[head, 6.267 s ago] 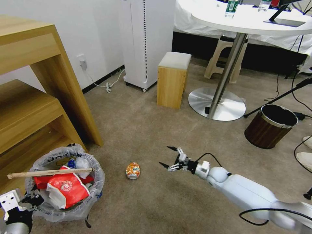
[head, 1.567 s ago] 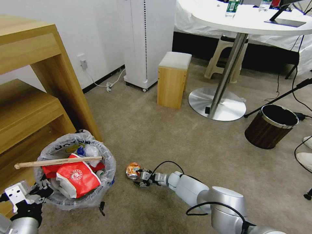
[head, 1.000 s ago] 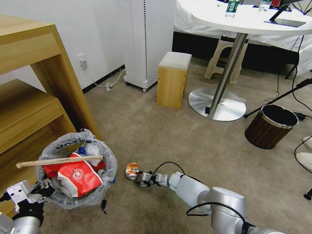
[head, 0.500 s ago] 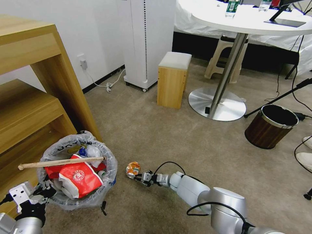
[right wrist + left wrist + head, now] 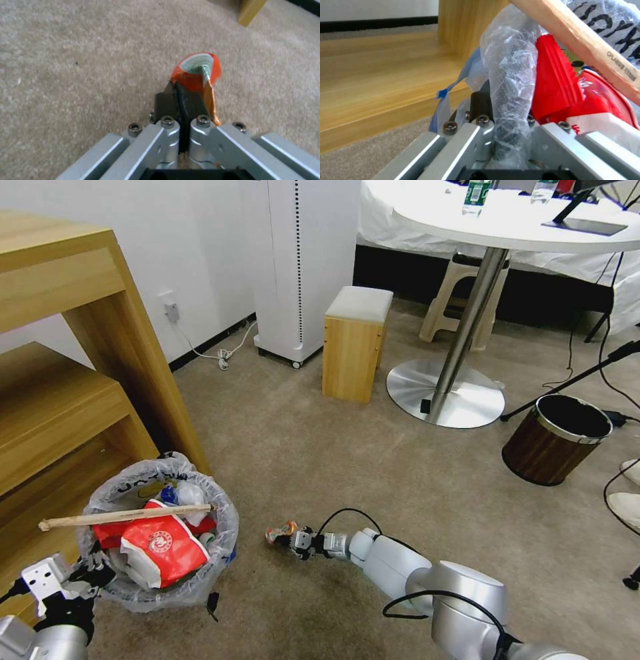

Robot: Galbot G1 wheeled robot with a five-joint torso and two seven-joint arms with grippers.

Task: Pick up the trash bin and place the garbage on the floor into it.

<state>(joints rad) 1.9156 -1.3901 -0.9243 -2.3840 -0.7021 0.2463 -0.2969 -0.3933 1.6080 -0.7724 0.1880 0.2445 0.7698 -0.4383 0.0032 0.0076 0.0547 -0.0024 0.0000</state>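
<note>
The trash bin [image 5: 200, 587], lined with a clear printed bag, stands on the beige floor [image 5: 320, 447] by the wooden shelf. It holds red wrappers [image 5: 160, 545] and a wooden stick [image 5: 127, 515] that lies across its top. My left gripper [image 5: 90, 572] is shut on the bin's bag-covered rim [image 5: 510, 75], close by the red wrappers [image 5: 558, 87] and the stick [image 5: 576, 45]. My right gripper [image 5: 295, 538] is shut beside the crushed orange can [image 5: 281, 531], which is on the carpet. Up close the can [image 5: 196, 72] sticks out past the right gripper [image 5: 180, 96].
A wooden shelf unit [image 5: 73, 380] stands at the left. A wooden stool [image 5: 355, 343], a white tower unit [image 5: 300, 267] and the round table's metal base [image 5: 445, 393] are ahead. A brown wood-look bin [image 5: 553, 440] and cables [image 5: 613, 380] sit at the right.
My right arm reached down to the can, shut beside it and tipped it on the carpet. The bin in my left gripper shifted slightly toward the can.
</note>
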